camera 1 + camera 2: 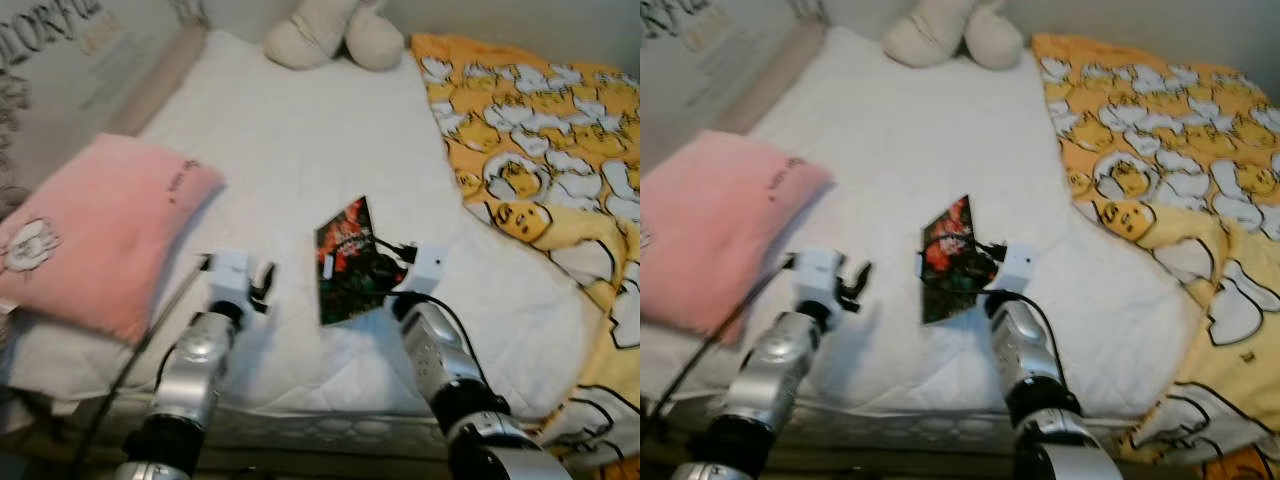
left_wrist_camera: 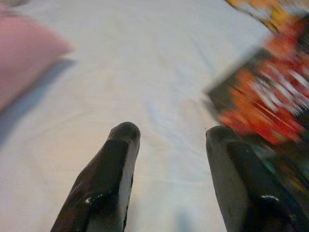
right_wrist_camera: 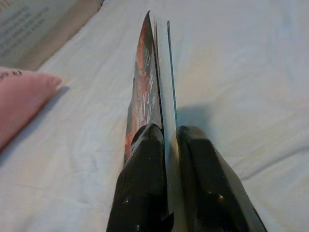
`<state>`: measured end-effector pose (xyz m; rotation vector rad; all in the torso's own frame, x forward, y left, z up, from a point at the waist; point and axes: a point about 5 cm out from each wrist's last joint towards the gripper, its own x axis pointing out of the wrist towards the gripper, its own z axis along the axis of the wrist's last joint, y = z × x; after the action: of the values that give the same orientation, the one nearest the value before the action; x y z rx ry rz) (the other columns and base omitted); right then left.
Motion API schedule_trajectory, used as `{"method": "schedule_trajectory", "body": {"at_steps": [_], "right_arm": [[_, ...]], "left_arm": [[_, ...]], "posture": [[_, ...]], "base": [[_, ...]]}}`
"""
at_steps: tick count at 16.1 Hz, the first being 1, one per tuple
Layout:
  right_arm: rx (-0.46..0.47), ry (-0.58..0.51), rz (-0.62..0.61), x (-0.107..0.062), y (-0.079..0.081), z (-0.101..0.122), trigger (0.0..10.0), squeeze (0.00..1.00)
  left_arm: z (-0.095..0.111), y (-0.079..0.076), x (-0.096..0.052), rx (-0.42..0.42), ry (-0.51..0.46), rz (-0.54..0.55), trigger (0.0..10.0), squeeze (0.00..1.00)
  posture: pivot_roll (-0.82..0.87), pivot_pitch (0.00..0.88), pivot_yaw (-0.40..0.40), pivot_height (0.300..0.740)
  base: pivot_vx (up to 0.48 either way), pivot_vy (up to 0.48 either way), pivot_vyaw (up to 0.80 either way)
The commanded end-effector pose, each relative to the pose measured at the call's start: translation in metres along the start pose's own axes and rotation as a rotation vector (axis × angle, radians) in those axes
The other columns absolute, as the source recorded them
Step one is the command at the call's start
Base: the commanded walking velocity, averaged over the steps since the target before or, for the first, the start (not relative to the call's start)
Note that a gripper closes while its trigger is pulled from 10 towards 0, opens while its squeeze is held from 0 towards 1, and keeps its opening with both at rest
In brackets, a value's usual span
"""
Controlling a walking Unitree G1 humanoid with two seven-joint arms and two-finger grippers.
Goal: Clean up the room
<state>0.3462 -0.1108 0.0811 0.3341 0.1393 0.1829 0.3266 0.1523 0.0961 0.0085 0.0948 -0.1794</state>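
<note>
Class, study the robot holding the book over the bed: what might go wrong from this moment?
1. The right gripper pinches the book only at one edge, so it might tilt or slip onto the white mattress.
2. The open left gripper hovers close beside the book and could bump it.
3. The pink pillow lies nearby; a leftward swing could hit it.
</note>
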Motion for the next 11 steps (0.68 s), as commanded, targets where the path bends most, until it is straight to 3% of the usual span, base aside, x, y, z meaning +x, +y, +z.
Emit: {"method": "schedule_trajectory", "body": {"at_steps": [1,2,3,7,11], "right_arm": [[-0.104,-0.114,-0.004,0.002,-0.001,0.024,0.0,0.0],[-0.216,-0.207,-0.061,-0.007,-0.013,0.041,0.0,0.0],[-0.263,-0.231,-0.086,-0.012,-0.018,0.044,0.0,0.0],[-0.274,-0.299,-0.145,-0.018,-0.023,0.05,0.0,0.0],[-0.279,-0.305,-0.155,-0.018,-0.02,0.05,0.0,0.0]], "left_arm": [[0.009,0.001,0.003,-0.042,-0.045,-0.003,10.0,0.0],[0.024,0.0,0.007,-0.047,-0.118,-0.015,10.0,0.0],[0.034,-0.005,0.011,0.014,-0.152,-0.036,10.0,0.0],[0.069,-0.017,0.017,0.03,-0.301,-0.072,10.0,0.0],[0.077,-0.032,0.024,0.073,-0.319,-0.136,10.0,0.0]], "posture": [[0.25,0.0,-0.044,0.715],[0.26,0.0,-0.048,0.715],[0.26,0.0,-0.047,0.715],[0.24,0.0,-0.035,0.715],[0.24,0.0,-0.028,0.715]], "base": [[0.0,0.48,0.0],[0.0,0.465,0.0],[0.0,0.458,0.0],[0.0,0.444,0.0],[0.0,0.47,0.0]]}}
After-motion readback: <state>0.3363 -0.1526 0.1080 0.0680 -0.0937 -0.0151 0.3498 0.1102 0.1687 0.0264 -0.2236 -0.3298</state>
